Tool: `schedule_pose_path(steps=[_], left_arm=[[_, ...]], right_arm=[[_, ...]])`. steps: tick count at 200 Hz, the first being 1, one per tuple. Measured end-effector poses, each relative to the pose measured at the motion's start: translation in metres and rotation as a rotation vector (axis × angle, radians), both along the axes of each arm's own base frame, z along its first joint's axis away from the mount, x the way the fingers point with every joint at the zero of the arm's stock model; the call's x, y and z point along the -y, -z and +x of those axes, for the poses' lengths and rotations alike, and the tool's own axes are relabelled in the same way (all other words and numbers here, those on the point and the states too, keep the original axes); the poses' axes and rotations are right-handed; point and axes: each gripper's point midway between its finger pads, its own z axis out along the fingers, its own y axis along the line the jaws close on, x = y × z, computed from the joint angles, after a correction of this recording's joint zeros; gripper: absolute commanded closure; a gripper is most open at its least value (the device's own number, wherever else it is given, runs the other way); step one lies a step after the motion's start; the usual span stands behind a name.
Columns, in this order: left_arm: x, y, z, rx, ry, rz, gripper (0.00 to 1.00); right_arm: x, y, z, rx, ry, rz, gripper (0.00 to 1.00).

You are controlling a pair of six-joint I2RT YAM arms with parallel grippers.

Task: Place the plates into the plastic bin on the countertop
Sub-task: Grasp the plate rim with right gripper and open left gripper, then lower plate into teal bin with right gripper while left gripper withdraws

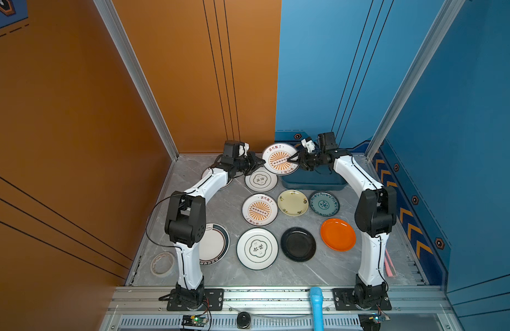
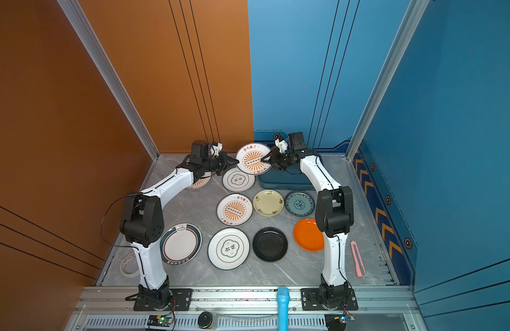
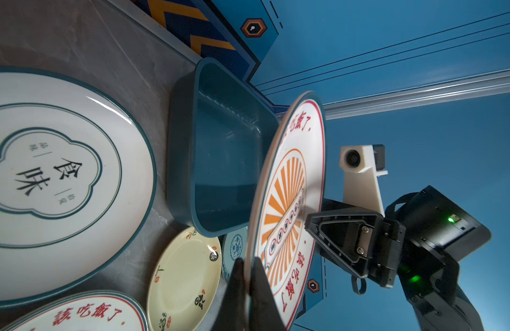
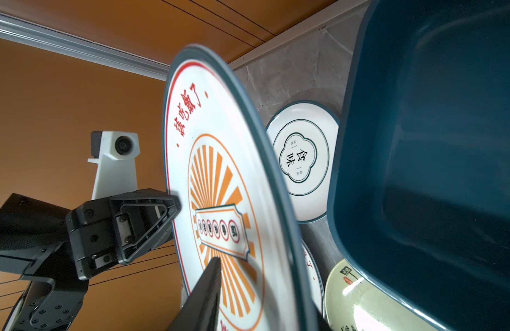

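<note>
A robotics lab booth: an orange wall panel (image 1: 61,114) and a blue wall panel (image 1: 319,71) in aluminium framing (image 1: 139,77) stand beyond the jaws, a grey marble-patterned counter (image 1: 319,272) lies beneath them, and two white robot arms (image 1: 187,258) are bolted to an aluminium rail (image 1: 276,292).

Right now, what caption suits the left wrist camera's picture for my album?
Left gripper pinches a raised sunburst plate near the empty plastic bin, right gripper at its opposite rim.

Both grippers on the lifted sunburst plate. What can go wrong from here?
1. Left gripper pinches the sunburst plate by its rim only; releasing before the right gripper bites firmly could drop it onto the green-emblem plate beneath.
2. The plate hangs beside a corner of the plastic bin; a low swing could clip the rim.
</note>
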Motion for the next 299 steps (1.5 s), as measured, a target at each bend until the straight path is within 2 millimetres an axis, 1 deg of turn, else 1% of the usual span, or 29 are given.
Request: schedule_pose_path(steps=[20,49,75,84,89,102,120,132,152,170,177,183,184,187,189,191,193,200,226,254,274,284,299], left_arm=[[0.0,-0.002,0.001,0.003,-0.001,-0.002,1.0],[0.0,-0.003,0.001,-0.001,-0.004,-0.007,1.0],[0.001,-0.003,0.003,-0.002,-0.004,-0.009,1.0],[0.002,-0.003,0.004,-0.002,-0.003,-0.009,0.98],[0.003,-0.004,0.004,-0.001,-0.002,-0.009,0.97],[0.003,-0.003,0.003,-0.005,-0.002,-0.007,0.92],[0.004,0.001,0.001,-0.014,-0.001,0.007,0.79],[0.005,0.004,0.0,-0.022,0.0,0.018,0.73],[0.006,0.004,-0.001,-0.016,0.006,0.029,0.68],[0.007,0.0,-0.001,0.003,0.013,0.032,0.61],[0.008,-0.001,0.0,0.008,0.015,0.033,0.57],[0.008,-0.001,0.0,0.013,0.017,0.037,0.51],[0.008,-0.001,0.0,0.012,0.016,0.035,0.48],[0.008,-0.002,0.0,0.015,0.018,0.037,0.33],[0.008,-0.002,0.0,0.02,0.02,0.04,0.21],[0.008,-0.002,0.0,0.019,0.02,0.04,0.06],[0.007,-0.001,0.0,0.014,0.016,0.038,0.0],[0.007,-0.001,0.0,0.019,0.017,0.046,0.02],[0.005,-0.001,-0.001,0.029,0.013,0.062,0.02],[-0.006,-0.011,-0.008,0.046,-0.013,0.066,0.02],[-0.017,-0.02,-0.011,0.059,-0.036,0.069,0.02],[-0.023,-0.02,-0.012,0.056,-0.049,0.09,0.02],[-0.031,-0.013,-0.016,0.03,-0.062,0.139,0.02]], right_arm=[[0.002,0.0,0.001,-0.012,0.008,0.01,0.82],[0.003,-0.008,0.002,-0.004,-0.005,0.049,0.88],[0.005,-0.008,0.003,-0.007,-0.002,0.055,0.95],[0.006,-0.009,0.004,-0.002,0.0,0.056,0.98],[0.007,-0.009,0.004,-0.001,0.001,0.056,1.0],[0.008,-0.01,0.005,-0.004,0.002,0.06,1.0],[0.009,-0.011,0.005,0.002,0.003,0.062,1.0],[0.011,-0.009,0.008,0.007,0.017,0.051,1.0],[0.022,-0.006,0.014,0.01,0.057,0.027,1.0],[0.037,-0.003,0.023,0.014,0.106,0.003,1.0],[0.045,-0.002,0.026,0.014,0.127,-0.007,1.0],[0.05,-0.001,0.028,0.015,0.143,-0.014,1.0],[0.051,-0.001,0.029,0.015,0.145,-0.015,1.0],[0.054,0.0,0.03,0.015,0.155,-0.019,1.0],[0.056,0.0,0.031,0.016,0.16,-0.021,1.0],[0.059,0.0,0.032,0.015,0.167,-0.024,1.0],[0.06,0.001,0.032,0.015,0.171,-0.026,1.0],[0.068,0.003,0.035,0.011,0.192,-0.037,1.0],[0.094,0.011,0.04,-0.016,0.265,-0.077,1.0],[0.117,0.023,0.042,-0.057,0.323,-0.114,1.0],[0.128,0.038,0.042,-0.1,0.351,-0.138,1.0],[0.132,0.048,0.042,-0.124,0.361,-0.15,1.0],[0.136,0.063,0.045,-0.159,0.369,-0.163,1.0]])
